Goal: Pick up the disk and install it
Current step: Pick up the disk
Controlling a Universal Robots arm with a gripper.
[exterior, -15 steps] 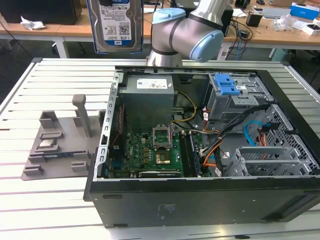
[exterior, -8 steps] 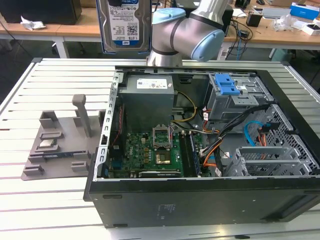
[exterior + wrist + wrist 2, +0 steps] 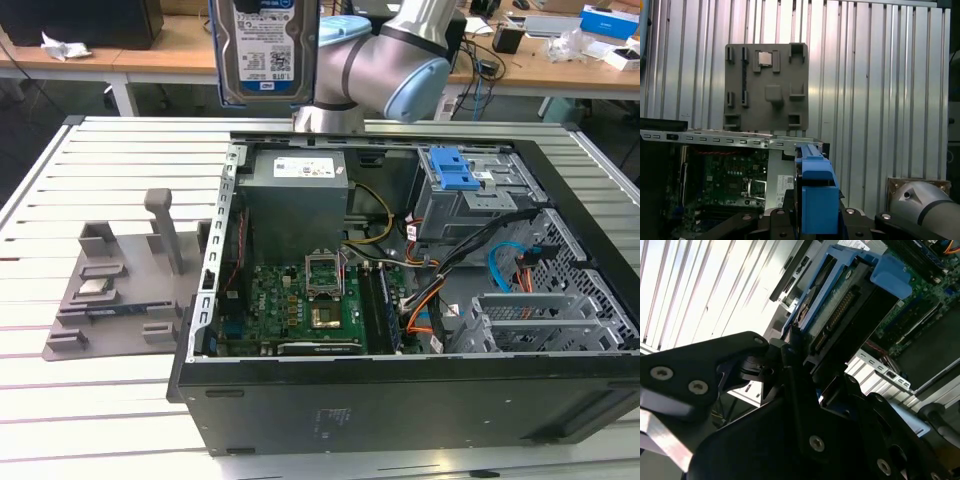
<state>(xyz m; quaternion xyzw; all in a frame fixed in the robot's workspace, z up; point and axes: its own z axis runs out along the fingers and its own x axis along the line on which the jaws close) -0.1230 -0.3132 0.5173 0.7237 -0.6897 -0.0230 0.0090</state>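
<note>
One disk hangs high in the air at the far side of the scene, above the far edge of the open computer case. In the exterior view it stands upright, with its white and blue label facing the camera and a blue frame around it. The gripper pinches the disk by the blue frame; in the second wrist view its black fingers press on the frame's edge. In the first wrist view the blue frame shows edge-on between the black gripper parts.

The grey and light blue arm bends just to the exterior view's right of the disk. Inside the case lie a green board and, on the far right, a grey metal cage with a blue latch on top.

The case sits on a table made of long metal slats. On the exterior view's left, just beside the case, rests a grey tray with a small silver chip on it
</note>
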